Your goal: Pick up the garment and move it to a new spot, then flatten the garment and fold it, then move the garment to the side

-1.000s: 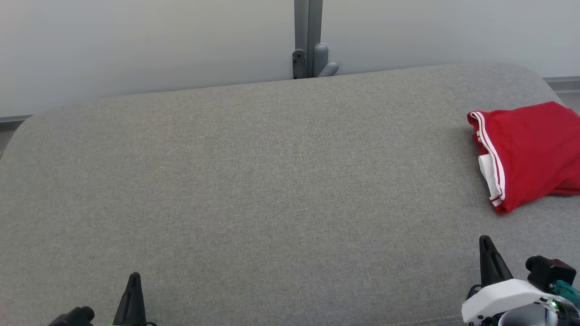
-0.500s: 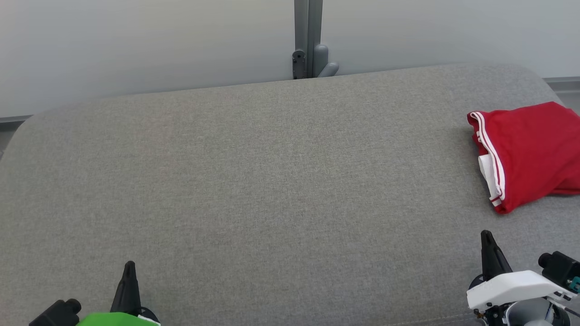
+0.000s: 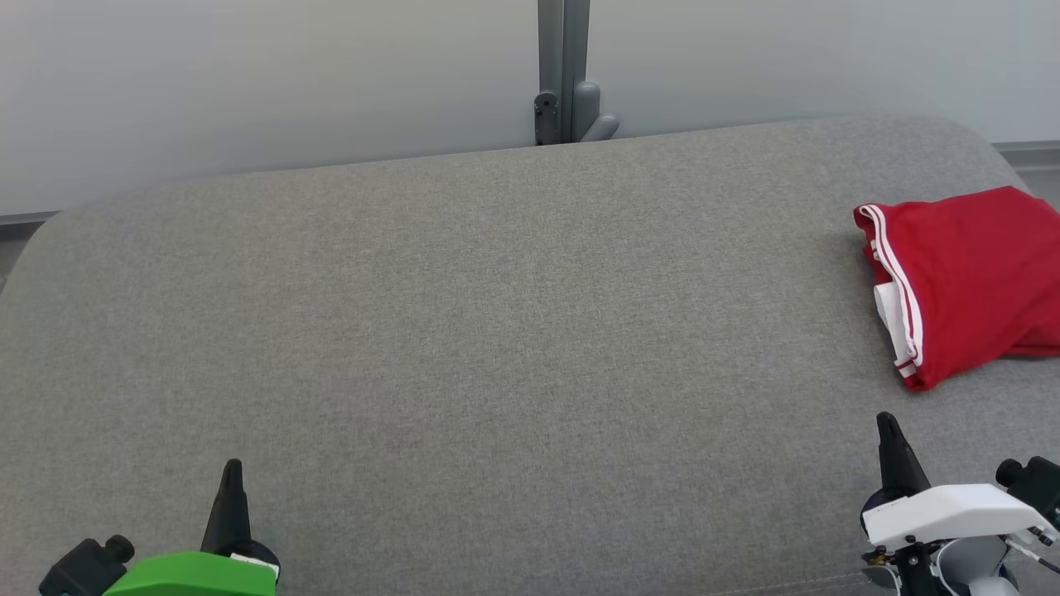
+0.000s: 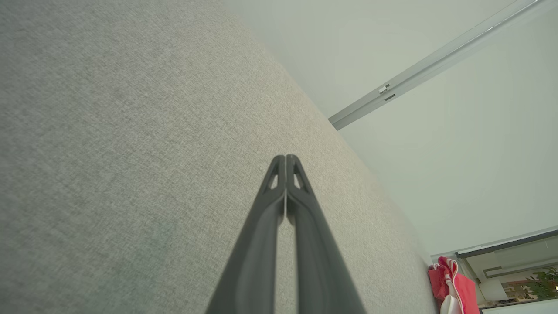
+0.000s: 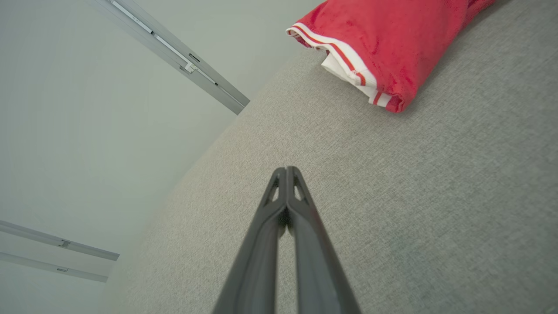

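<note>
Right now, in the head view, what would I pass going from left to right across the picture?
left claw → grey wall post → red garment

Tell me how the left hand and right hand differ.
The left hand has a green housing behind it, the right hand a white housing. The right hand sits close to the red garment; the left hand is far across the grey cushion. Both are shut and empty.
</note>
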